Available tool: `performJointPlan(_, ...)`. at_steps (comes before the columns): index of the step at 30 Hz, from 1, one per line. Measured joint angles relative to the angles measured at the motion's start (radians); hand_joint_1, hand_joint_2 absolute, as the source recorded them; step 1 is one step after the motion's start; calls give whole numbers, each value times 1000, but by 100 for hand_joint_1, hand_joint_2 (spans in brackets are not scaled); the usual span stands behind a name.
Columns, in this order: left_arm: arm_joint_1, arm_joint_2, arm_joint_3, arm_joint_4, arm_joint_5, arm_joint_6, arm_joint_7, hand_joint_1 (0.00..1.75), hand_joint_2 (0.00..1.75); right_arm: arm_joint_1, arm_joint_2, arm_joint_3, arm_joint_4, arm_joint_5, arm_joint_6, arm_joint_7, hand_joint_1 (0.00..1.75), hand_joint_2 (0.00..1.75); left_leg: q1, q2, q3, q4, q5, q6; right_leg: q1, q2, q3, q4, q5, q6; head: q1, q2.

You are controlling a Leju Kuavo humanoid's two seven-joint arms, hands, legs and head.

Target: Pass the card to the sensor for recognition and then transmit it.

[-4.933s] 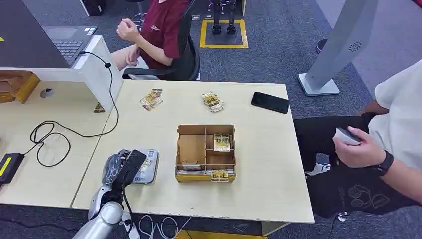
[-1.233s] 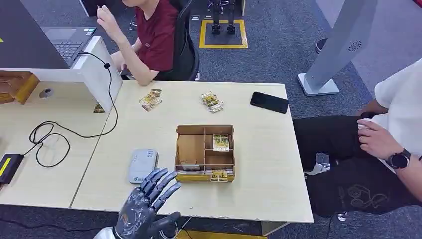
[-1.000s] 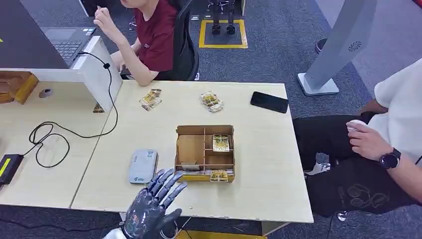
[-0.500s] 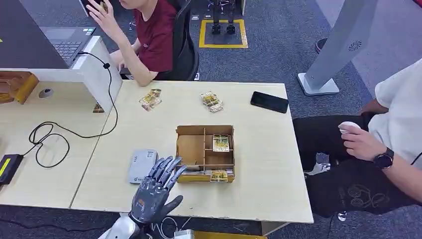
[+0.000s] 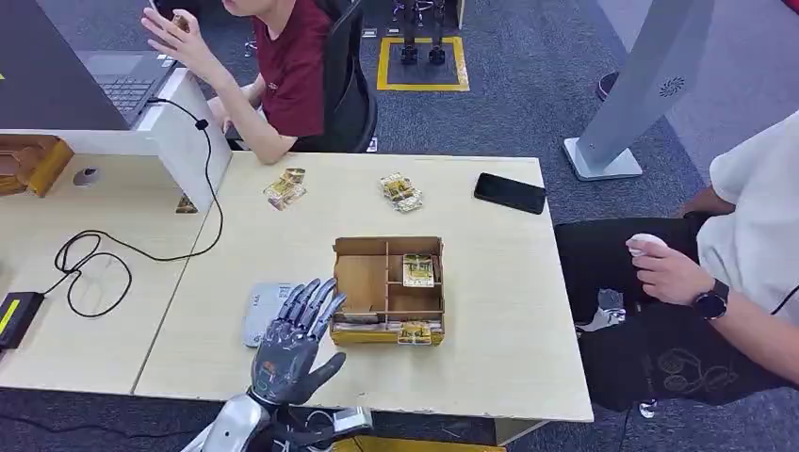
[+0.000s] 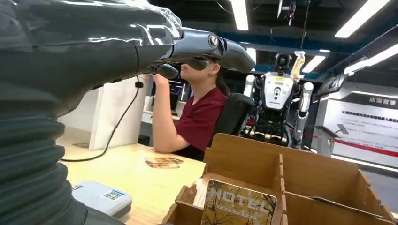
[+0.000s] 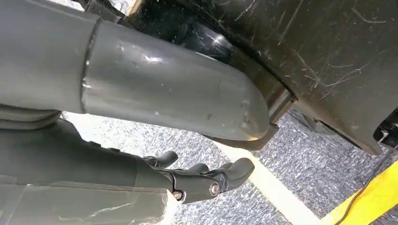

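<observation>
My left hand [image 5: 290, 347] hovers open, fingers spread, over the table's front edge between the grey sensor [image 5: 259, 313] and the cardboard divider box [image 5: 363, 282]. Its fingertips overlap the sensor's right side and the box's front left corner, and it holds nothing. One card [image 5: 418, 270] stands in a back compartment and another card [image 5: 415, 331] sits in the front slot. In the left wrist view the hand [image 6: 94, 51] reaches over the sensor [image 6: 101, 198] toward the box [image 6: 300, 171] and a "HOTEL" card [image 6: 237, 206]. My right hand [image 7: 197, 180] hangs empty above the floor, fingers loosely apart.
Two loose card packs [image 5: 286, 186] [image 5: 401, 191] and a black phone [image 5: 510, 192] lie at the table's far side. A black cable [image 5: 94, 268] loops on the left desk. One person [image 5: 292, 66] sits behind the table and another person [image 5: 725, 273] at the right.
My left hand came off the sensor, rose and drew back to the front edge with nothing in it, then moved forward and up toward the box. The person on the right shifted a hand.
</observation>
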Motion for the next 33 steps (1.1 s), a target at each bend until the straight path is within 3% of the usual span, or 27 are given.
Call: performJointPlan(33,-31,-48,22,129,27,4,-22,0,175,-1,0,18,-5,14,9,4,0,0,0,0,0,0,0,0,0,0,0,0,0,0,0,0)
